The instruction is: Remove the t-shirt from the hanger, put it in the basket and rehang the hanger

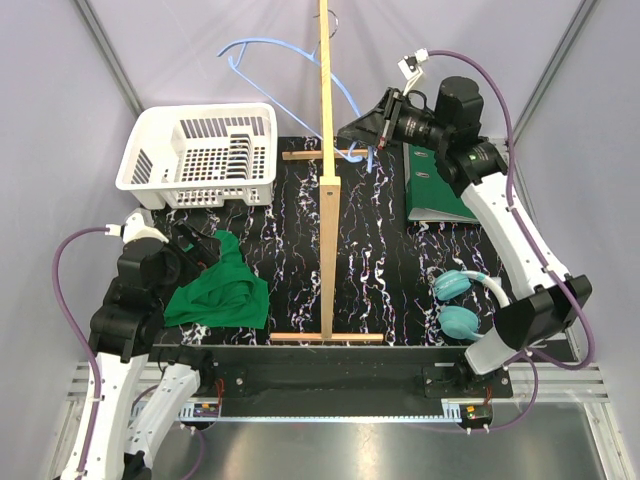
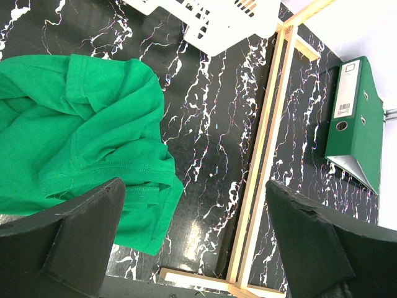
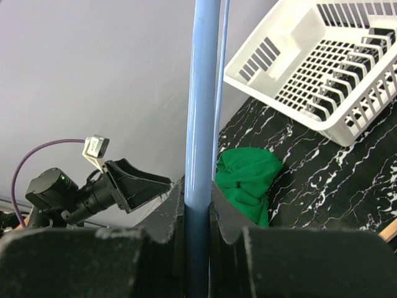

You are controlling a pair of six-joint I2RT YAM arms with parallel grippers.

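My right gripper (image 3: 198,211), right of stand (image 1: 327,200), clamped on hanger (image 3: 201,93), holding it aloft. T-shirt (image 1: 218,290) heaped left of stand, apparently fully off. My left gripper (image 2: 195,230) spread, empty above it.

I log: t-shirt (image 2: 74,143), cut by left wrist view's left edge; binder (image 2: 356,118), whole at right; hanger (image 3: 201,93), running past right wrist view's top.
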